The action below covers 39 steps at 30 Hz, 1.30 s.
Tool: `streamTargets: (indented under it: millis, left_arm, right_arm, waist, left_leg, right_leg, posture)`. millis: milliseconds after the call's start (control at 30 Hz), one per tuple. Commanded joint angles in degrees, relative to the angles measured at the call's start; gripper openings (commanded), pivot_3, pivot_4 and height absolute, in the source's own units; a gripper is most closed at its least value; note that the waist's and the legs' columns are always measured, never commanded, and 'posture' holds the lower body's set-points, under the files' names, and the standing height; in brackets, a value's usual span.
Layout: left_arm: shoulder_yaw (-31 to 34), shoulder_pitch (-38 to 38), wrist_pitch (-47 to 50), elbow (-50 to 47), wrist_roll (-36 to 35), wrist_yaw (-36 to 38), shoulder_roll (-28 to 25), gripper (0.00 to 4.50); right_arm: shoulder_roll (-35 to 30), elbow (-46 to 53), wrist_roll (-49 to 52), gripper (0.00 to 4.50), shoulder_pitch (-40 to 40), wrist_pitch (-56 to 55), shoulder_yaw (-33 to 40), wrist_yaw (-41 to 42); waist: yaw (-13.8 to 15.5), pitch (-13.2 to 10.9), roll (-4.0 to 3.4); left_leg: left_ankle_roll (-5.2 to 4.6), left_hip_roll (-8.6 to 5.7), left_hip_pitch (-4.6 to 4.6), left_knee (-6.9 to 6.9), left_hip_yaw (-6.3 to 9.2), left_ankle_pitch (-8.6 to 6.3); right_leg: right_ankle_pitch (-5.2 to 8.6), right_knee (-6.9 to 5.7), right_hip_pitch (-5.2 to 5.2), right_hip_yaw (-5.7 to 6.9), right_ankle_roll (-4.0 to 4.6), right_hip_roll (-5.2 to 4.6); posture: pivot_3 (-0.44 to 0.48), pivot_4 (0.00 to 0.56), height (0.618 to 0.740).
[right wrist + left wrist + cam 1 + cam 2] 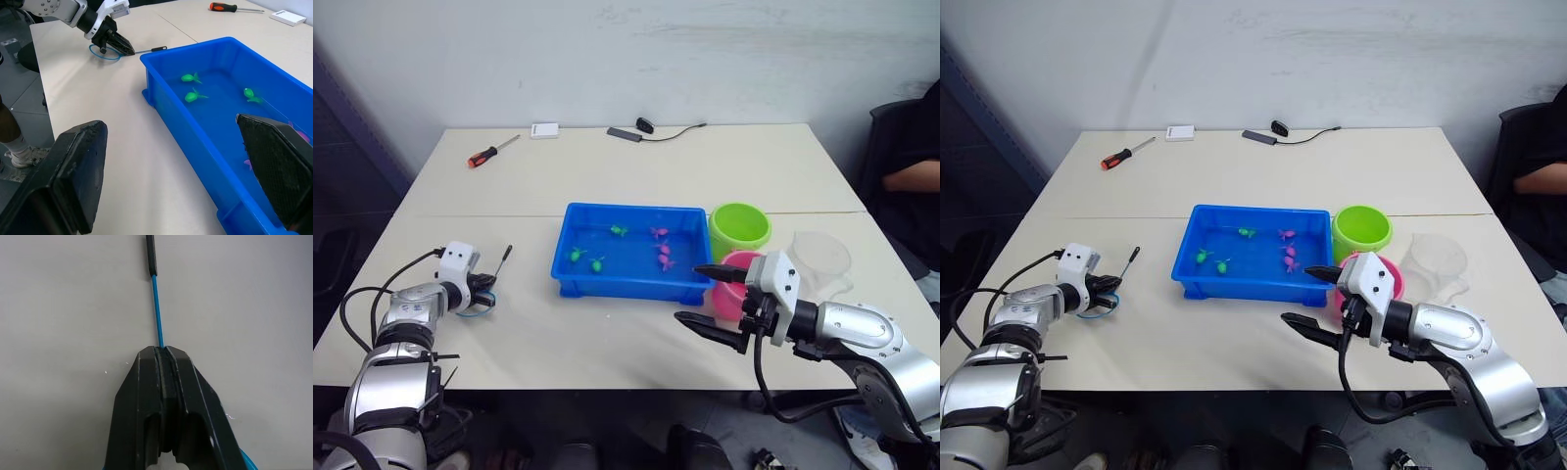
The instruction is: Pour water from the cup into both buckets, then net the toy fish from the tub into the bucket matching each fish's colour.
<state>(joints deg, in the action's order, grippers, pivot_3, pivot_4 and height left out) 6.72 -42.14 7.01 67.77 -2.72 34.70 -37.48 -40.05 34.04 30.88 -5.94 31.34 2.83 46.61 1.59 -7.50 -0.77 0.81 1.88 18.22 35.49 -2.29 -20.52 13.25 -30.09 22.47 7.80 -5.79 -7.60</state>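
On the desk (607, 333), the tub (570, 276) holds the fish (597, 263); my right jaws (703, 299), wide and empty, partly hide the pink bucket (729, 299). My left jaws (162, 352) pinch the net (105, 53), hoop half hidden.

We scan every surface and find no writing, label, brand, number or sign we can read. The small white box (544, 130) at the upper left of the frame shows a blank top, and the red-handled screwdriver (484, 155) beside it carries no marking we can make out.
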Motion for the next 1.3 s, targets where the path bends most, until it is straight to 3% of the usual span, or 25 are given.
streamTargets:
  millis: [33, 233, 433, 567, 733, 833, 1300]
  left_arm:
    - [0.31, 1.26, -2.31, -4.73, 0.25, -0.04, -1.36, 0.02]
    - [2.72, 8.58, -4.15, -27.89, -1.5, 0.34, -5.35, 0.02]
    - [3.78, 14.87, 2.89, -52.66, -9.38, 10.49, -7.69, 0.02]
    - [-0.85, 13.59, 8.55, -64.49, -14.18, 17.17, -6.01, 0.02]
    - [-8.22, 11.17, 10.01, -69.7, -15.76, 23.76, -2.55, 0.02]
    - [-12.15, 9.64, 6.33, -68.1, -14.31, 28.22, -0.93, 0.02]
    - [-20.5, 5.74, -0.92, -62.69, -13.36, 42.08, 3.72, 0.02]
  right_arm:
    - [-0.32, 1.23, 0.41, 4.5, -0.69, -0.79, 1.07, -0.28]
    - [-0.25, 0.39, 0.62, 4.5, -1.08, -0.75, 0.51, 0.29]
    - [-0.27, -2.39, 0.81, 4.5, -4.28, -0.25, -0.6, 1.84]
    - [-0.16, -4.96, 0.07, 4.5, -7.41, 3.26, -1.99, 0.18]
    - [-0.81, -5.84, 2.21, 4.5, -9.23, 7.89, -3.21, 1.35]
    - [-1.54, -5.82, 2.61, 4.5, -10.36, 10.83, -4.36, 2.03]
    - [0.23, -6.44, 3.36, 4.5, -16.31, 17.95, -7.95, 0.45]
  waist:
    - [0.02, -0.02, 0.03]
    - [-0.13, -0.2, 0.3]
    - [0.13, -0.17, -0.15]
    - [0.15, -0.18, -0.12]
    - [-0.09, -0.18, -0.18]
    - [-0.12, -0.18, -0.17]
    - [-0.07, -0.19, -0.17]
  left_leg:
    - [0.0, 0.0, 0.0, 0.0, 0.0, 0.0]
    - [0.04, 0.36, 0.03, -0.01, 0.02, 0.02]
    - [0.03, 0.34, -0.02, 0.01, -0.03, 0.01]
    - [0.02, 0.36, 0.06, 0.01, 0.0, 0.01]
    - [-0.32, -0.01, 0.12, 0.03, -0.08, 0.21]
    - [-0.34, -0.02, 0.13, 0.06, -0.11, 0.23]
    - [-0.38, -0.07, 0.22, 0.27, -0.15, 0.25]
  right_leg:
    - [0.0, 0.0, 0.0, 0.0, 0.0, 0.0]
    - [-0.01, -0.06, 0.06, -0.03, 0.01, 0.01]
    - [0.0, 0.01, 0.05, -0.06, 0.05, -0.1]
    - [0.08, 0.07, 0.06, -0.03, 0.21, -0.08]
    - [0.01, 0.05, 0.0, -0.04, 0.09, 0.03]
    - [0.01, 0.02, 0.0, -0.06, 0.09, 0.07]
    - [0.02, 0.07, 0.01, 0.0, 0.11, 0.13]
  posture:
    - [0.0, 0.15, 0.74]
    - [0.0, 0.15, 0.74]
    - [0.0, 0.15, 0.74]
    - [0.0, 0.15, 0.74]
    - [0.0, 0.15, 0.74]
    - [0.0, 0.15, 0.74]
    - [0.0, 0.15, 0.74]
